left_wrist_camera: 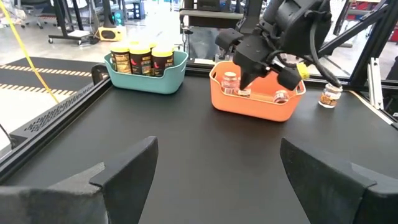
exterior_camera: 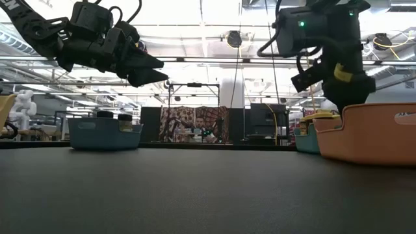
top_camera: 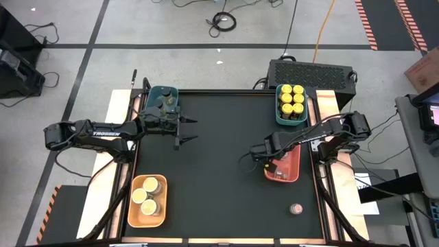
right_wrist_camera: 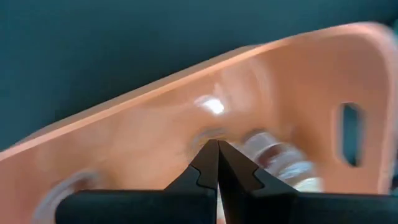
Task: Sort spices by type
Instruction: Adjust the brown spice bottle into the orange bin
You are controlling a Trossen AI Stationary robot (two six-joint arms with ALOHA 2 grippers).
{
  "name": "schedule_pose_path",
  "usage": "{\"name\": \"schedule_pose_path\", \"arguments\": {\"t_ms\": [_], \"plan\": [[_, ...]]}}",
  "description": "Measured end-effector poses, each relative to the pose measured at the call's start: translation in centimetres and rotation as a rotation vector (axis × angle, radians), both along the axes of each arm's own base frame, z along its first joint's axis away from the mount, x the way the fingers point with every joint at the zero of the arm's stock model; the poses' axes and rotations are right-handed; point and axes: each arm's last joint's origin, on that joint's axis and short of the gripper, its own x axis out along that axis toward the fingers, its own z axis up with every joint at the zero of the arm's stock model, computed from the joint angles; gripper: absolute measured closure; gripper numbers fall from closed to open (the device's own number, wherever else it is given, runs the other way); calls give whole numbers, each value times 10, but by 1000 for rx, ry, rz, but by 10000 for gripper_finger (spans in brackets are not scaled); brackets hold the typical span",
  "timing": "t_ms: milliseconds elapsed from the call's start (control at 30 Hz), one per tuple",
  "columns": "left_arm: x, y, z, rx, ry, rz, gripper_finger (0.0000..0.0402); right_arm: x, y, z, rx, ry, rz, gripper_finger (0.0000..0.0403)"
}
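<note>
My right gripper (top_camera: 266, 160) points steeply down into the near-left end of the orange tray (top_camera: 291, 175), shut with nothing between its fingers (right_wrist_camera: 217, 149). Tiny pinkish-lidded spice jars (left_wrist_camera: 231, 82) lie in that tray, one (right_wrist_camera: 277, 158) close beside the fingertips. Another tiny jar (top_camera: 296, 208) stands alone on the mat near the front right. Yellow-lidded jars (top_camera: 291, 99) fill the teal tray (top_camera: 279, 115) at the back right. My left gripper (top_camera: 186, 130) hovers open over the mat at the left, level, with nothing between its fingers (left_wrist_camera: 134, 163).
A blue tray (top_camera: 171, 91) with dark-lidded jars stands at the back left. A tan tray (top_camera: 134, 216) with wide tan-lidded jars sits at the front left. The black mat's middle (top_camera: 219, 178) lies bare between the arms.
</note>
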Motion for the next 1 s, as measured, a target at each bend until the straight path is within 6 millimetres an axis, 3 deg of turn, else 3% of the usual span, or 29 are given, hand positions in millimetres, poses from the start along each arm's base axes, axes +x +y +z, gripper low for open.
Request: {"name": "schedule_pose_path", "arguments": {"t_ms": [167, 300, 467, 1000], "plan": [[0, 0, 0, 0, 0, 0, 61, 6, 10, 7, 191, -14, 17, 403], [0, 0, 0, 1, 0, 0, 61, -3, 18, 9, 345, 79, -10, 403], [0, 0, 0, 1, 0, 0, 61, -19, 16, 9, 237, 228, -52, 403], [0, 0, 0, -1, 0, 0, 61, -12, 4, 5, 62, 137, -39, 403]]}}
